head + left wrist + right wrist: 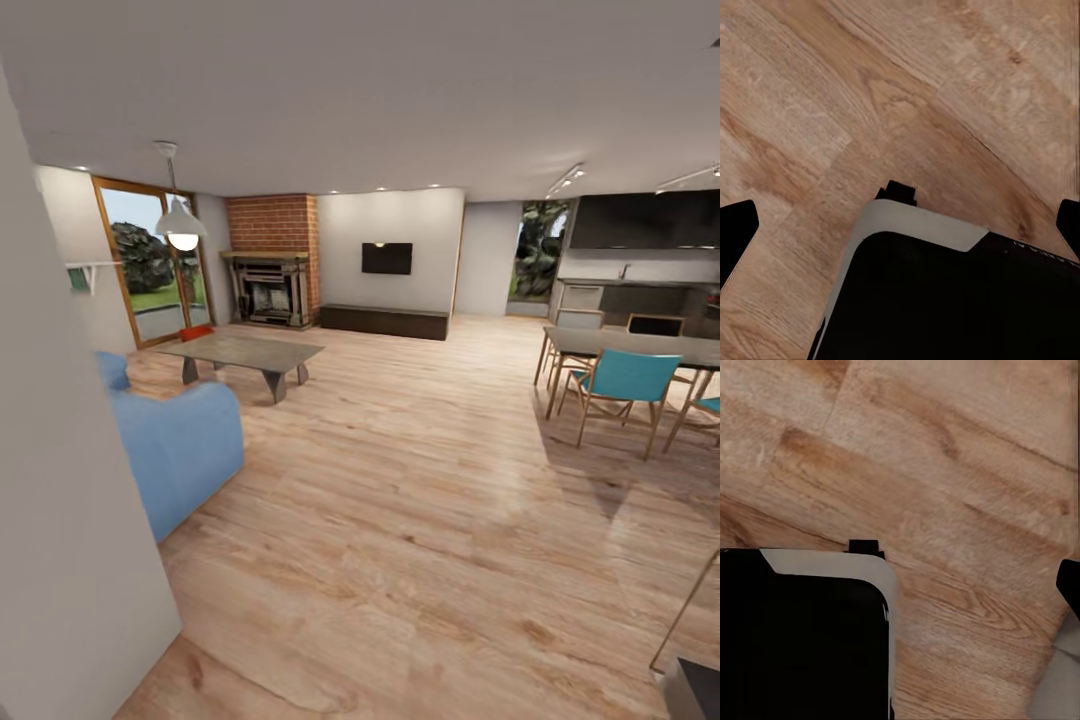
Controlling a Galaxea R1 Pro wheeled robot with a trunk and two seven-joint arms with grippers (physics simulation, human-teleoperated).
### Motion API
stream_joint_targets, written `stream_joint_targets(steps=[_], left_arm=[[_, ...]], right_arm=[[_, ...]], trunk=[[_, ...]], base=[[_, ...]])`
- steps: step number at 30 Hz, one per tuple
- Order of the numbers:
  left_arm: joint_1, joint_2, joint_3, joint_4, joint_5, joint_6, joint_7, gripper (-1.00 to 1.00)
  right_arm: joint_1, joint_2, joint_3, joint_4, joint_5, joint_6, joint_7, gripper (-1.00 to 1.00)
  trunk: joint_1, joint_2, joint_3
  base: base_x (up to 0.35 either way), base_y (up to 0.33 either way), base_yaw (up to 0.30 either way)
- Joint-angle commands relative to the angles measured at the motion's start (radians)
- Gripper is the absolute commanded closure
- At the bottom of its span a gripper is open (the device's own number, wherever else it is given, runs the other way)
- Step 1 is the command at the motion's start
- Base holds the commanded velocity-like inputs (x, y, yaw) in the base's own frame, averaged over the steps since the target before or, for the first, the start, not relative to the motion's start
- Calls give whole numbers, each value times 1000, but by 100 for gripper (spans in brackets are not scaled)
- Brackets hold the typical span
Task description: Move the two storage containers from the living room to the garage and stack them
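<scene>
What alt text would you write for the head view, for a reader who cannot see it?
A living room with a wood-plank floor: a small red container lies far off by the glass doors, behind a low table. A blue sofa is near left, a brick fireplace beyond.

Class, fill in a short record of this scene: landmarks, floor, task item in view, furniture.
landmarks: brick chimney above fireplace; glass doors
floor: light wood planks
task item: what looks like one orange-red container, far off, on the floor beside the coffee table
furniture: blue sofa, dining table, teal chair
</scene>
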Motion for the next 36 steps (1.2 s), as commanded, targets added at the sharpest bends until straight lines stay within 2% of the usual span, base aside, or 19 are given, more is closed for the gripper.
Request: stream_joint_targets(steps=[1, 7, 36], left_arm=[[0, 0, 1, 0, 4, -3, 1, -100], [0, 0, 1, 0, 3, -3, 1, -100], [0, -3, 1, -1, 2, -3, 1, -100]], right_arm=[[-1, 1, 9, 3, -7, -5, 0, -100], [-1, 1, 9, 3, -7, -5, 0, -100], [-1, -4, 12, 3, -6, -5, 0, -100]], trunk=[[1, -1, -1], [1, -1, -1], [1, -1, -1]], base=[[326, 0, -284], [326, 0, -221], [326, 0, -3]])
